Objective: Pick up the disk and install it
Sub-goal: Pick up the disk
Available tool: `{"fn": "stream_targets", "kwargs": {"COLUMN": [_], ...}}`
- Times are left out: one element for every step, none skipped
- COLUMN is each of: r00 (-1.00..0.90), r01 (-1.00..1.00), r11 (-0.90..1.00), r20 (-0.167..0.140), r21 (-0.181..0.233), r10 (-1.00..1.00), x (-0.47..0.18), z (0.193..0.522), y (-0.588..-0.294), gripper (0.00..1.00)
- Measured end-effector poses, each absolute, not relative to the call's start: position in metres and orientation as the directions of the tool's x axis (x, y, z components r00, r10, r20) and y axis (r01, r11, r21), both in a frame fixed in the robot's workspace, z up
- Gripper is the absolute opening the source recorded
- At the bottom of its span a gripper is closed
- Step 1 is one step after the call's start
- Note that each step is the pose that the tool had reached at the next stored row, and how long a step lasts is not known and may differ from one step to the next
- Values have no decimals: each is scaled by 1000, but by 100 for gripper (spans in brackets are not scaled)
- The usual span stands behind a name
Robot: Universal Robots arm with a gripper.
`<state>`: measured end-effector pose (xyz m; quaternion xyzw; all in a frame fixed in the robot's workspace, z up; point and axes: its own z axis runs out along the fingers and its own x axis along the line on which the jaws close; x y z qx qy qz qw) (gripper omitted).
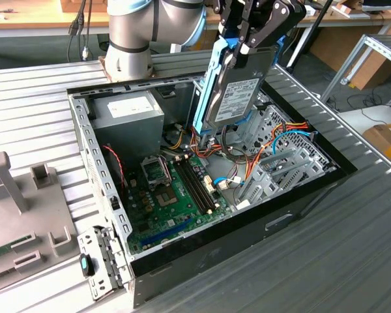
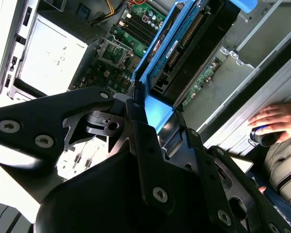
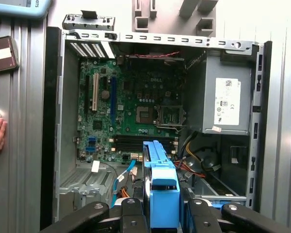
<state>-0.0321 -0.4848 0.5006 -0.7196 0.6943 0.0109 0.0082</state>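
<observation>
Above the open case (image 1: pixel 91 150), the gripper (image 1: pixel 249 40) is clamped on the disk (image 1: pixel 238 98), pinching its upper end. The drive hangs nearly upright, tilted a bit, w/ the white label facing out. My read: gripping at one end leaves the blue rails (image 1: pixel 207 85) and most of the body free, which suits sliding it into a slot. In the first wrist view the disk (image 3: pixel 160 187) sits edge-on between the fingers (image 3: pixel 131 213), rail toward the camera, so the hold looks centred.

The disk isn't seated yet. Its lower end hangs over the case interior, near the grey drive cage (image 1: pixel 277 120) at the case's far corner. Can't tell if it touches anything there. Orange and blue cables (image 1: pixel 293 135) run loose beside the cage. They look like the likeliest snag, imo.

The case lies on its side w/ the panel off, opening upward, which probably explains the top-down approach. The motherboard (image 1: pixel 173 189) covers the case floor, and the PSU box (image 1: pixel 130 111) fills the corner diagonally opposite the cage.

Outside the case, in the second wrist view, a person's hand (image 2: pixel 276 121) rests on a small dark object, well apart from the gripper.
</observation>
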Motion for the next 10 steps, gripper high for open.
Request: {"fn": "stream_targets", "kwargs": {"r00": [36,36,36,36,36,36,36,36,36,36], "r01": [-999,-999,-999,-999,-999,-999,-999,-999,-999,-999], "r11": [-36,-36,-36,-36,-36,-36,-36,-36,-36,-36], "r20": [-27,-27,-27,-27,-27,-27,-27,-27,-27,-27], "r21": [3,3,3,3,3,3,3,3,3,3], "r10": [-999,-999,-999,-999,-999,-999,-999,-999,-999,-999], "x": [-32,-32,-32,-32,-32,-32,-32,-32,-32,-32], "z": [501,501,501,501,501,501,500,500,500,499], "y": [-485,-485,-485,-485,-485,-485,-485,-485,-485,-485], "gripper": [36,36,36,36,36,36,36,36,36,36]}}
